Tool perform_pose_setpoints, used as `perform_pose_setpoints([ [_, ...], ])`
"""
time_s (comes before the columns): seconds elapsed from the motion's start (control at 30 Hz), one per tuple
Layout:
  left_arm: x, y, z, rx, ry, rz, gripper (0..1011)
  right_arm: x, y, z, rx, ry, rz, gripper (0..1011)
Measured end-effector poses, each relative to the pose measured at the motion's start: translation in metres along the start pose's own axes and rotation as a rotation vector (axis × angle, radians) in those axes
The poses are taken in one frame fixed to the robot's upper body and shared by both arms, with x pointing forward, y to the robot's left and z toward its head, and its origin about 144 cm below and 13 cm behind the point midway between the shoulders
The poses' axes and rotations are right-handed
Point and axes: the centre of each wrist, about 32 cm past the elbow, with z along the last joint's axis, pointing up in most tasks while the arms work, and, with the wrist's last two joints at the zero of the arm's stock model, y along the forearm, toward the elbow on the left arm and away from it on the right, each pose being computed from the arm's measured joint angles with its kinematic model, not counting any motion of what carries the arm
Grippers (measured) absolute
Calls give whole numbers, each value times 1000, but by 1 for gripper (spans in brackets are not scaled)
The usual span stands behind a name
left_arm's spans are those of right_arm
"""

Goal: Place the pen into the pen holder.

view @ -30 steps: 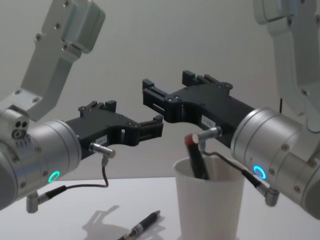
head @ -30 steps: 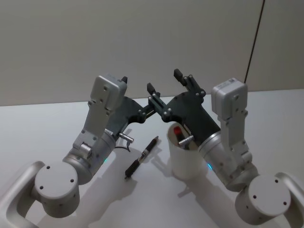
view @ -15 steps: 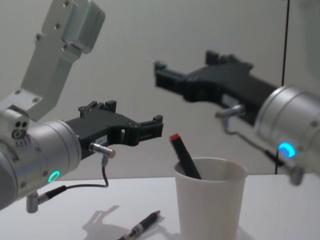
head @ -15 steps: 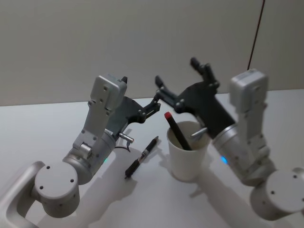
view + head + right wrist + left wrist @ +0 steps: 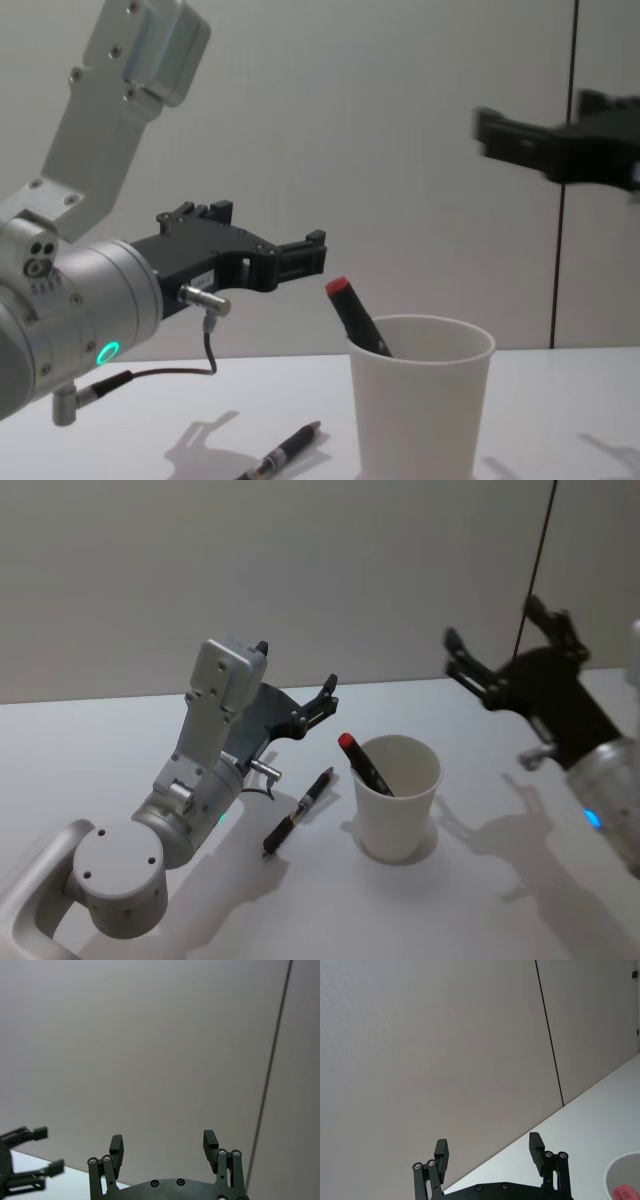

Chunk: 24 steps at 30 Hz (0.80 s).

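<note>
Your left gripper [image 5: 488, 1145] hangs with its jaws apart above a black pen [image 5: 298, 811] lying on the table [image 5: 100, 740]. Just right of that, the red-capped pen [image 5: 366, 765] leans inside the cup [image 5: 400, 815], well below and apart from your right gripper [image 5: 163, 1139], which is high at far right with jaws apart.

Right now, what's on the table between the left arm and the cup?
A black pen lies flat on the table between the left arm and the cup, touching neither, as the head view shows.
</note>
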Motion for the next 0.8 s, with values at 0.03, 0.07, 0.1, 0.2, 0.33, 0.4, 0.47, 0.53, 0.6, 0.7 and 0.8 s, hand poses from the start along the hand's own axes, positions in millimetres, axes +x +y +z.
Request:
perform_pose_setpoints([
  [0.03,0,0,0,0,0,0,1001,4,-3,1,-10,-4,-8,1001],
  [0.07,0,0,0,0,0,0,1001,6,-6,1,-19,-6,-14,1001],
  [0.1,0,0,0,0,0,0,1001,12,-12,2,-42,-7,-29,1001],
  [0.2,0,0,0,0,0,0,1001,21,-21,3,-75,-15,-49,1001],
  [0.33,0,0,0,0,0,0,1001,34,-35,4,-136,-25,-83,1002],
  [0.4,0,0,0,0,0,0,1001,42,-43,4,-174,-29,-104,1001],
  [0.47,0,0,0,0,0,0,1001,48,-49,5,-200,-36,-117,1002],
  [0.53,0,0,0,0,0,0,1001,55,-57,5,-241,-40,-137,1002],
  [0.6,0,0,0,0,0,0,1001,63,-66,5,-282,-50,-157,1002],
  [0.7,0,0,0,0,0,0,1001,73,-76,4,-336,-58,-181,1001],
  [0.8,0,0,0,0,0,0,1001,83,-86,4,-391,-69,-206,1002],
])
